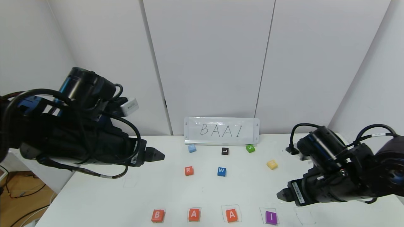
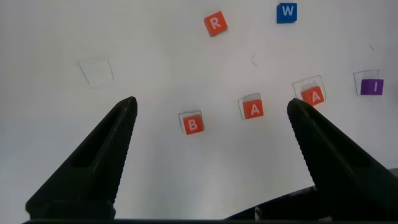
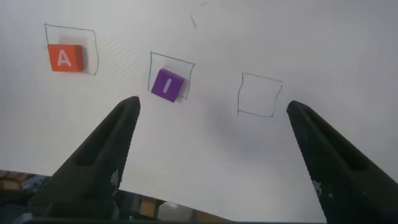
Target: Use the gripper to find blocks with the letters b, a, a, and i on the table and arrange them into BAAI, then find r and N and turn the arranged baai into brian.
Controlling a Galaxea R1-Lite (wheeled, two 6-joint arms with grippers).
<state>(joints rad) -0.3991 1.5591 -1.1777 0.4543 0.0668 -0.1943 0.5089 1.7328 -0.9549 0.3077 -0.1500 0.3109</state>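
both grippers raised above the table (image 1: 104,201), jaws wide apart and holding nothing.

left gripper (image 2: 211,112) hangs over the table's left side, right gripper (image 3: 211,112) over its right. blocks (image 1: 194,214) lie in a left-to-right row at the near edge, letters upright, spelling baai; r (image 1: 188,171) sits farther back.

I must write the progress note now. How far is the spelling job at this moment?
Done: the B block, two A blocks and the purple I block sit in a row at the near edge, reading BAAI. In hand: nothing; the left gripper and right gripper hang open above the table. Left: the orange R block is untouched, and no N is legible.
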